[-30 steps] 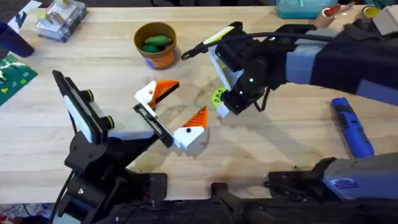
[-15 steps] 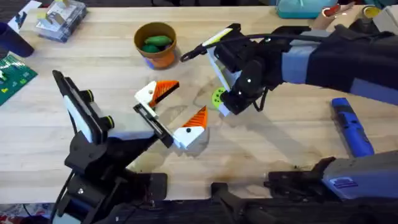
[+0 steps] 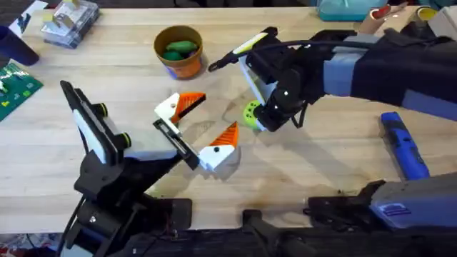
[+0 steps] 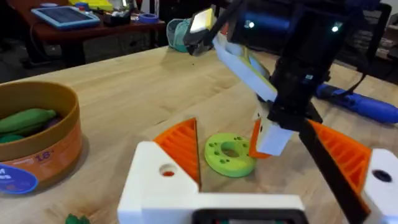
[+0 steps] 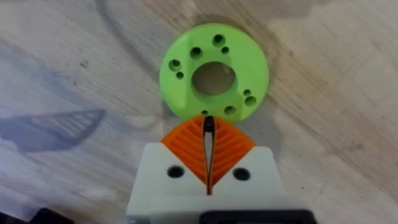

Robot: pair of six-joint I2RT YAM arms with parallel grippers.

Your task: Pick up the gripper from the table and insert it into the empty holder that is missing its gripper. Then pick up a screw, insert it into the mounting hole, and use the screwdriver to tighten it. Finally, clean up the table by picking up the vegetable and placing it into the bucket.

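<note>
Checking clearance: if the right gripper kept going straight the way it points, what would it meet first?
Most likely the flat lime-green ring with a centre hole, lying on the wooden table just ahead of the right gripper, whose orange pads are pressed together.

The bucket [image 3: 178,50] stands toward the back of the worktop [image 3: 321,171], left of centre, and the vegetable [image 3: 178,48] lies inside it. In front of the bucket, near the middle, sits the left gripper [image 3: 201,130], its two fingers spread apart with bare worktop between them. Just to its right a ring [image 3: 250,112] lies flat (a centre hole and smaller holes around it), and the right gripper [image 3: 263,121] sits at the ring's edge, jaws pressed together, reaching in from the right. The screwdriver [image 3: 403,145] lies well apart, near the right edge.
</note>
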